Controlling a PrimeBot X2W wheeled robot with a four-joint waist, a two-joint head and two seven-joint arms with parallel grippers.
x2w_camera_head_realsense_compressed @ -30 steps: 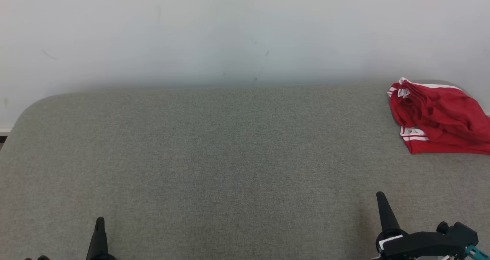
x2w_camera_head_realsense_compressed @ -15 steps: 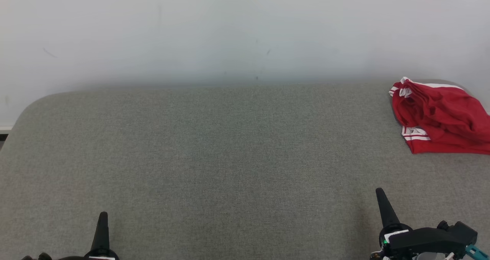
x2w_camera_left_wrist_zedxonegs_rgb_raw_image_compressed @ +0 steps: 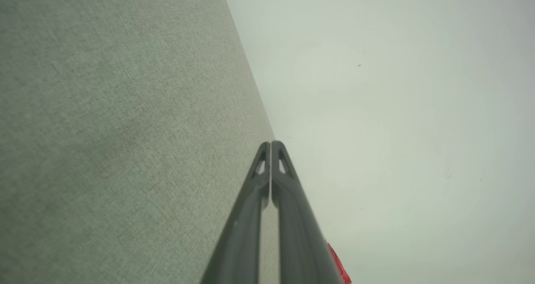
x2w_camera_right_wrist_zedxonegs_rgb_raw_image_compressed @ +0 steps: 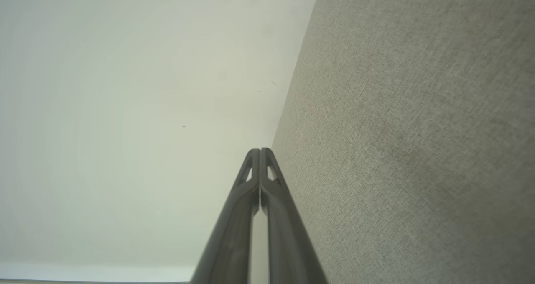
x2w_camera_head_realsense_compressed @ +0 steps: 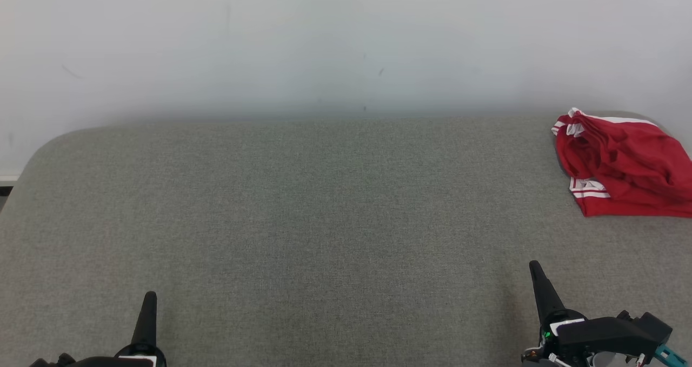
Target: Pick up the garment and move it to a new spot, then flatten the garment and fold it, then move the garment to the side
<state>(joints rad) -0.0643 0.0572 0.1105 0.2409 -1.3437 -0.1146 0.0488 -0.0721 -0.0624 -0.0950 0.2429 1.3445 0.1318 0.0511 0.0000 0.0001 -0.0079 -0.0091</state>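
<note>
The garment [x2w_camera_head_realsense_compressed: 621,164] is a crumpled red piece with white stripes, lying at the far right back of the grey fabric surface [x2w_camera_head_realsense_compressed: 324,210]; its right part runs past the frame edge. A red sliver of the garment [x2w_camera_left_wrist_zedxonegs_rgb_raw_image_compressed: 339,267] shows behind the fingers in the left wrist view. My left gripper [x2w_camera_head_realsense_compressed: 151,297] is at the lower left, shut and empty, far from the garment. My right gripper [x2w_camera_head_realsense_compressed: 534,265] stands at the lower right, shut and empty, well in front of the garment. Both wrist views show the fingers [x2w_camera_left_wrist_zedxonegs_rgb_raw_image_compressed: 271,144] [x2w_camera_right_wrist_zedxonegs_rgb_raw_image_compressed: 260,151] pressed together.
A pale wall [x2w_camera_head_realsense_compressed: 324,42] rises directly behind the grey surface. The surface has a rounded back left corner [x2w_camera_head_realsense_compressed: 48,145], with a strip of baseboard and floor beyond it. Broad grey fabric stretches between the two grippers.
Both grippers have crept a little further up the head view, and the camera has shifted slightly. The garment lies as it did.
</note>
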